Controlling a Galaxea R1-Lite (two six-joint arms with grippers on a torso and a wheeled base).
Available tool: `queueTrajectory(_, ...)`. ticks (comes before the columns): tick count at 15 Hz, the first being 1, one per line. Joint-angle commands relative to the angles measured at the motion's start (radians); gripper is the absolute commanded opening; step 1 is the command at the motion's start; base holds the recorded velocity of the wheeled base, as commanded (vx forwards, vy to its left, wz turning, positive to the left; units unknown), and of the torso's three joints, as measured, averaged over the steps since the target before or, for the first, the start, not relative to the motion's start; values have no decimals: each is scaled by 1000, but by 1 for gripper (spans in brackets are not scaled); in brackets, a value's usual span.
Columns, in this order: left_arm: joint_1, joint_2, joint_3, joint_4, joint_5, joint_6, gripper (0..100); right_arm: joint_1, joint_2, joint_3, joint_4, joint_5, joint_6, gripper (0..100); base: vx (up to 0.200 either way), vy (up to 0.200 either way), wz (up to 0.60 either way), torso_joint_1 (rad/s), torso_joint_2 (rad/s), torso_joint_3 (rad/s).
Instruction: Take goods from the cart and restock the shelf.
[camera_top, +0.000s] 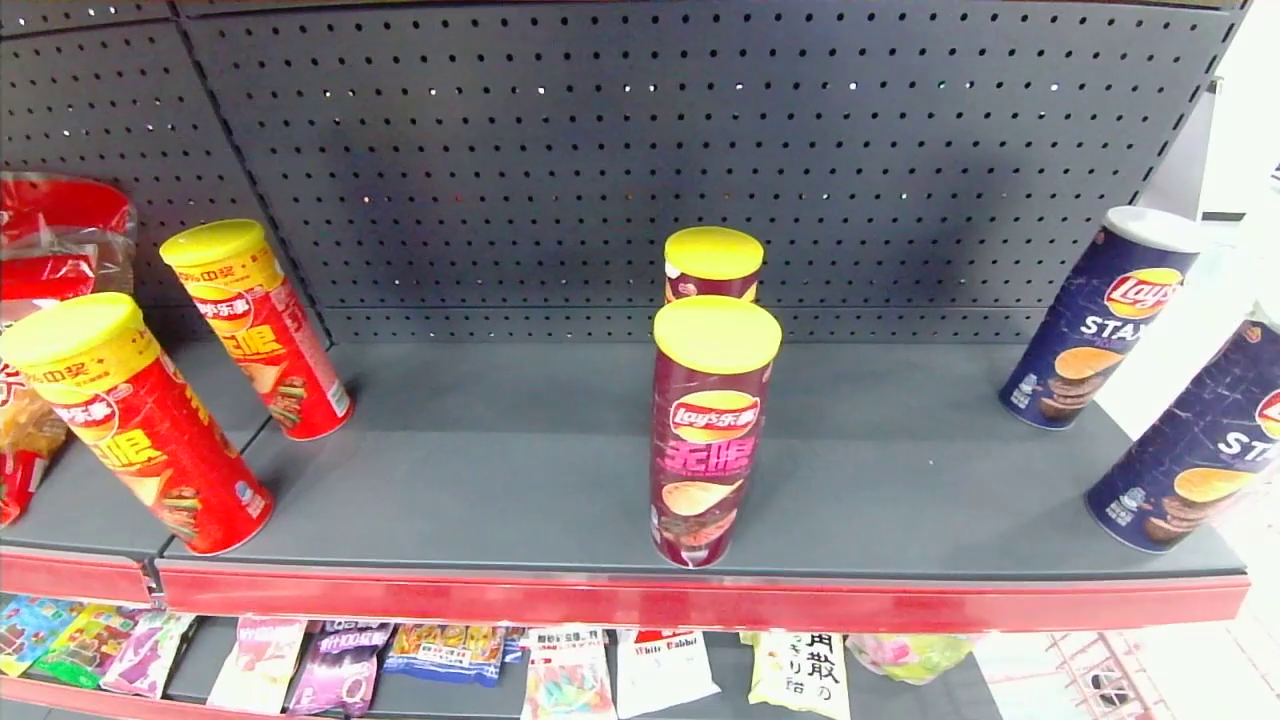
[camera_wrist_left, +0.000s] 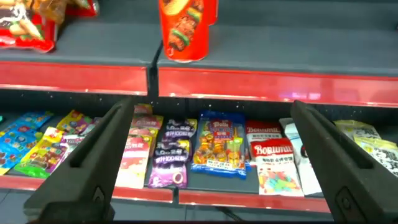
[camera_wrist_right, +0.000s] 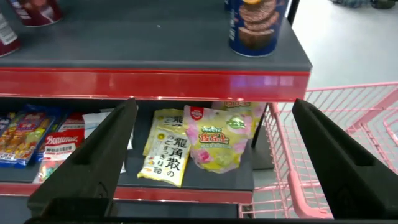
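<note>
I noted the shelf, the pink cart just beside its right end, red cans, maroon cans and blue cans standing on the shelf from left to right, and the left end effector and right end effector both wide open, empty.

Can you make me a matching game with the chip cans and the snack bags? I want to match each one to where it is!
Things:
1. front red can
2. front maroon can
3. back blue can
4. snack bags

Places:
A. middle of the grey shelf
B. below the grey shelf
C. left side of the grey shelf
D. right side of the grey shelf

Pairs: 1-C, 2-A, 3-D, 4-B.
</note>
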Motion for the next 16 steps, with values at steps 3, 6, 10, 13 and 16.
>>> queueTrajectory(3, 0, 0, 0, 0, 1, 0, 100, 0, 0, 0, -1, 1, 1, 100, 0, 0, 0, 0, 0, 0)
queueTrajectory(6, 0, 0, 0, 0, 1, 0, 100, 0, 0, 0, -1, 2, -1, 100, 0, 0, 0, 0, 0, 0)
queueTrajectory(10, 0, 0, 0, 0, 1, 0, 100, 0, 0, 0, -1, 1, 1, 100, 0, 0, 0, 0, 0, 0)
queueTrajectory(13, 0, 0, 0, 0, 1, 0, 100, 0, 0, 0, -1, 1, 1, 100, 0, 0, 0, 0, 0, 0)
queueTrajectory(16, 0, 0, 0, 0, 1, 0, 100, 0, 0, 0, -1, 1, 2, 100, 0, 0, 0, 0, 0, 0)
